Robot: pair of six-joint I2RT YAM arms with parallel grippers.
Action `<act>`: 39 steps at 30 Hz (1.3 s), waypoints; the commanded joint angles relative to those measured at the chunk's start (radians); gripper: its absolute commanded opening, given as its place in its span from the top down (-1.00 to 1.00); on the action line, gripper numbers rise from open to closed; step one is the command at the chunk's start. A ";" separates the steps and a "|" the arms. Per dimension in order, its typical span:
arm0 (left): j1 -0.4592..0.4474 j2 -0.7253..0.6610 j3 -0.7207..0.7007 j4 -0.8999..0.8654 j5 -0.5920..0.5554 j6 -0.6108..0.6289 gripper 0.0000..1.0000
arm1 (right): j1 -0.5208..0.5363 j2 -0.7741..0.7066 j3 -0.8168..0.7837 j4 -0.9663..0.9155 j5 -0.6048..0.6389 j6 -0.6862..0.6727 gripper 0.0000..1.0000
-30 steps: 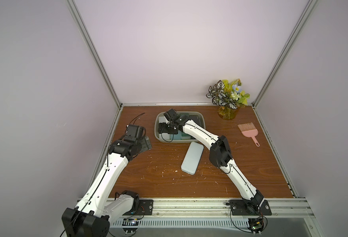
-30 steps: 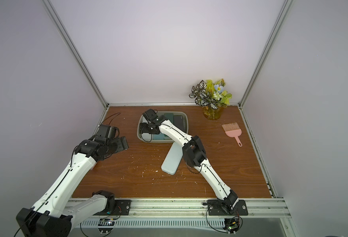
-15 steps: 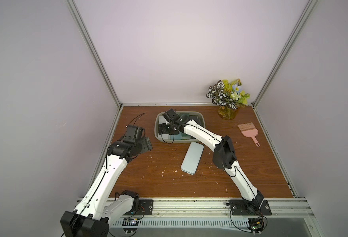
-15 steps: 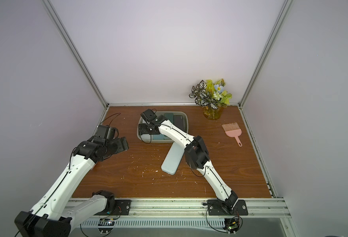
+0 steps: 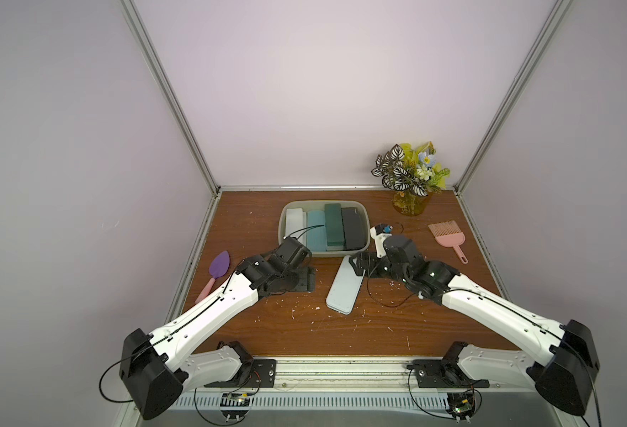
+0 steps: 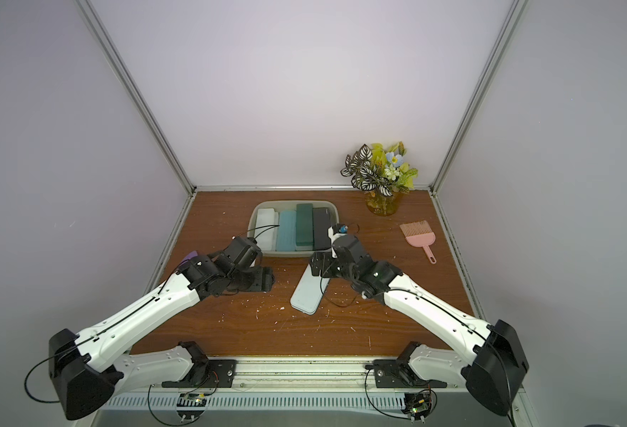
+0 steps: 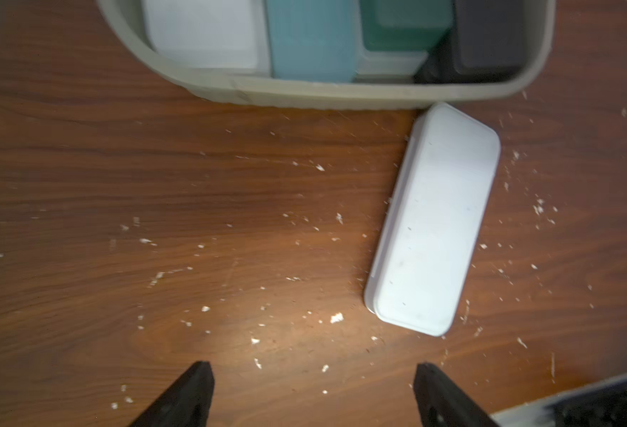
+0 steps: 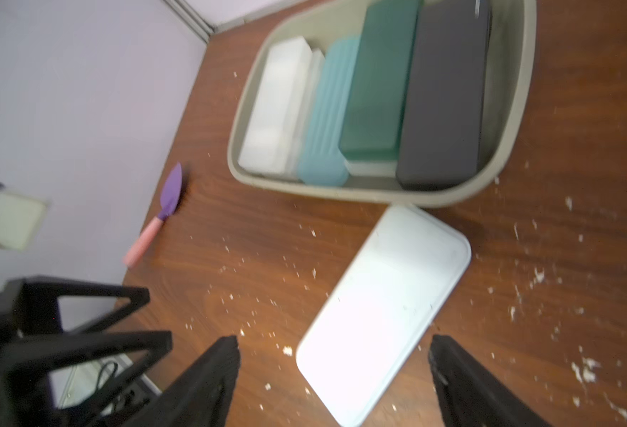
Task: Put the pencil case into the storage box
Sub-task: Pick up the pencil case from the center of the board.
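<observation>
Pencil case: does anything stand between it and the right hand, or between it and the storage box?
Nothing visible separates the open right hand from the pencil case, whose end lies at the near rim of the storage box. Four other cases lie side by side inside, leaving little free floor.

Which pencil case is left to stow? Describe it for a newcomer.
On the wooden table, find the greyish-beige storage box near the back. A pale pencil case lies flat and askew just before its near wall. It alone is outside; the other cases are packed inside.
</observation>
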 commanded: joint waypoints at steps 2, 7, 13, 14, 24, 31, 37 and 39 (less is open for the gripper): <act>-0.031 0.020 -0.091 0.210 0.130 -0.045 -0.71 | -0.012 -0.114 -0.213 0.148 -0.095 0.115 -0.74; -0.032 0.106 -0.171 0.447 0.247 -0.055 -0.68 | -0.026 -0.162 -0.378 0.290 -0.153 0.190 -0.72; -0.026 0.235 -0.193 0.629 0.317 -0.050 -0.68 | -0.049 -0.118 -0.449 0.399 -0.205 0.229 -0.68; -0.025 0.259 -0.192 0.643 0.322 -0.047 -0.68 | -0.056 -0.110 -0.464 0.424 -0.213 0.240 -0.67; 0.007 0.417 -0.183 0.758 0.385 -0.022 -0.68 | -0.099 -0.012 -0.540 0.622 -0.305 0.301 -0.67; 0.021 0.487 -0.198 0.848 0.444 -0.018 -0.67 | -0.108 0.088 -0.579 0.771 -0.369 0.343 -0.67; 0.019 0.502 -0.269 1.000 0.517 -0.065 -0.66 | -0.109 0.184 -0.604 0.893 -0.405 0.382 -0.68; 0.016 0.502 -0.285 1.019 0.529 -0.073 -0.64 | -0.110 0.215 -0.603 0.920 -0.424 0.386 -0.68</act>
